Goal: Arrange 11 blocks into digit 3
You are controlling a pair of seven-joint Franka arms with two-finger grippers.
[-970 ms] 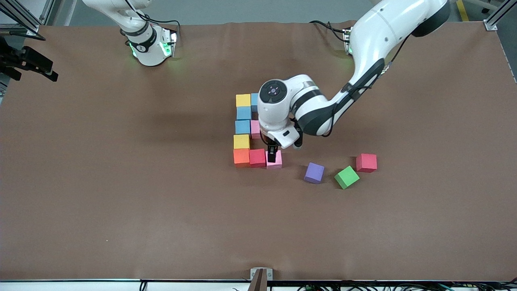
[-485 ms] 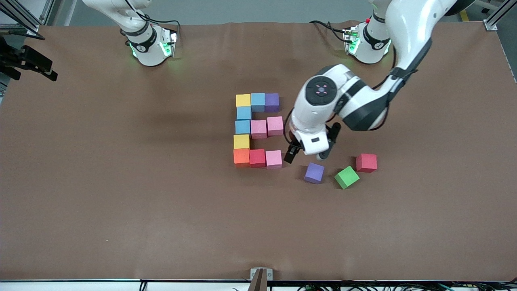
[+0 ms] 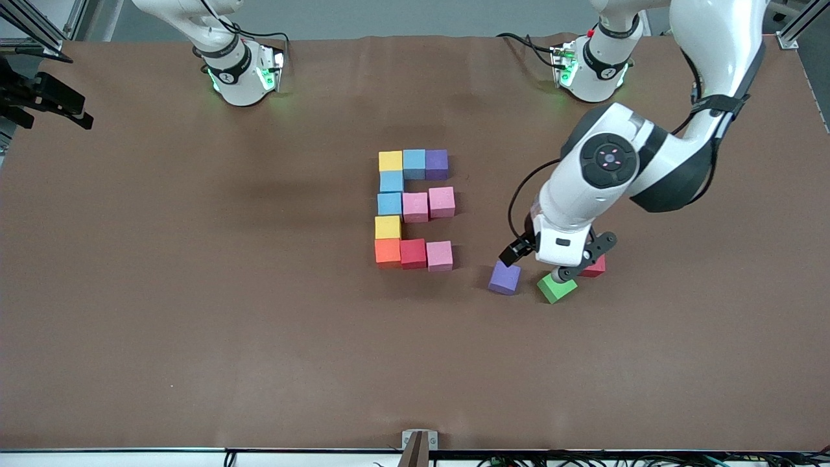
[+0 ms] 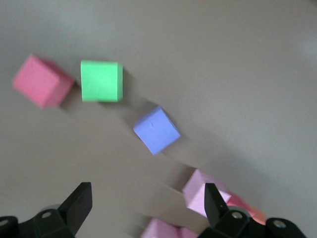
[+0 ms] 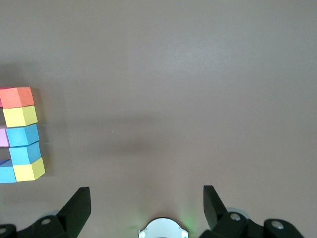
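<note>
Left gripper (image 3: 548,261): you see it hanging over the loose cubes toward the left arm's end of the table; its fingers (image 4: 79,203) stand wide apart with nothing between them; the wrist view shows three cubes lying under and ahead of it

Right gripper (image 5: 143,208): your right arm waits up by its base; its fingers spread apart over bare table, holding nothing

Digit 3 (image 3: 413,208): you find it in the middle of the table, eleven blocks touching, reading like an E; the row farthest from the front camera is a yellow block (image 3: 390,160), a light blue block (image 3: 414,163) and a purple block (image 3: 437,163); the middle row is light blue with two pink; the nearest row is an orange block (image 3: 388,252), a red block (image 3: 413,252) and a pink block (image 3: 439,255); single light blue and yellow blocks join the rows at the side toward the right arm's end

Loose cubes: a purple cube (image 3: 504,277) and a green cube (image 3: 556,286) lie near each other but apart; a red cube (image 3: 595,266) sits just beside the green one, partly hidden under the left gripper; all three lie well apart from the figure

Table (image 3: 194,324): brown covering
</note>
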